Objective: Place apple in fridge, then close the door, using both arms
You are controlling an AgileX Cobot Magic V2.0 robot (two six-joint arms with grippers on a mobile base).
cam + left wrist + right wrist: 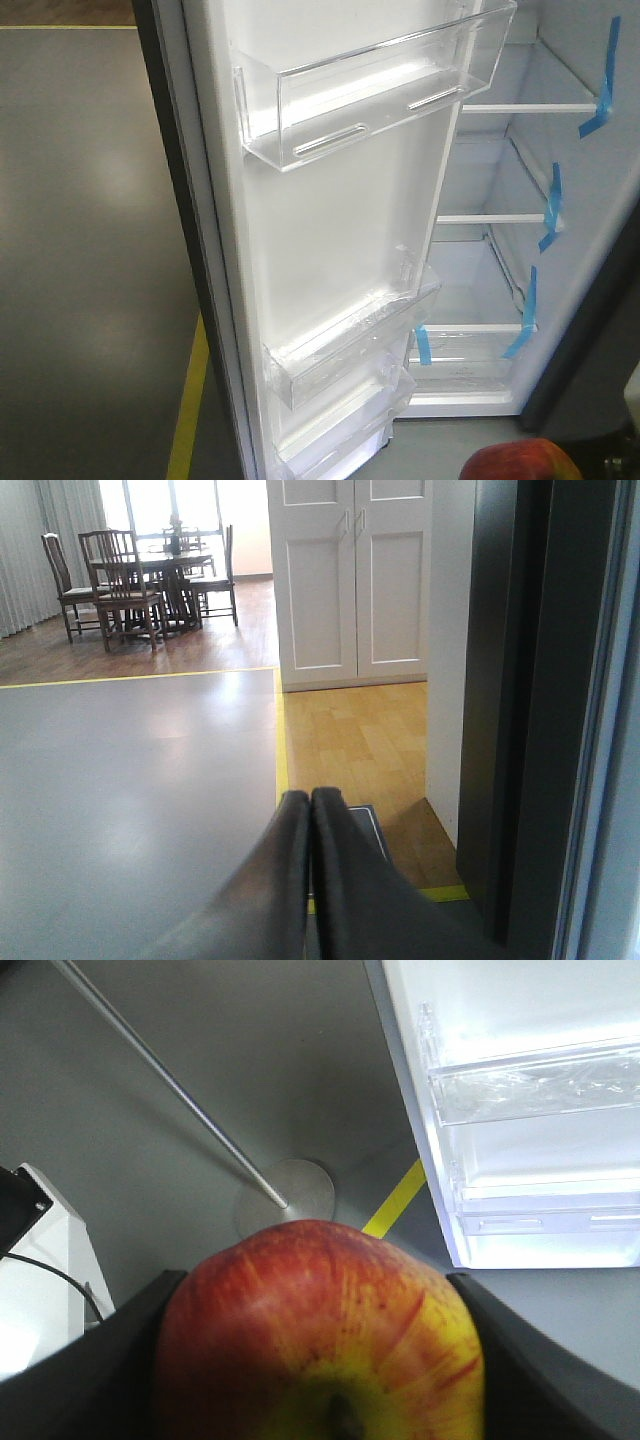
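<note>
Firmly right claw grips apple beside open door.

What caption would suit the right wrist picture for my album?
Red-and-yellow apple gripped between black fingers, the open door with clear bins beyond.

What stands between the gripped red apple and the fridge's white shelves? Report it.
Nothing visible does. The white-lined door with clear bins stands open, left of the white shelves; the red apple shows below them.
</note>
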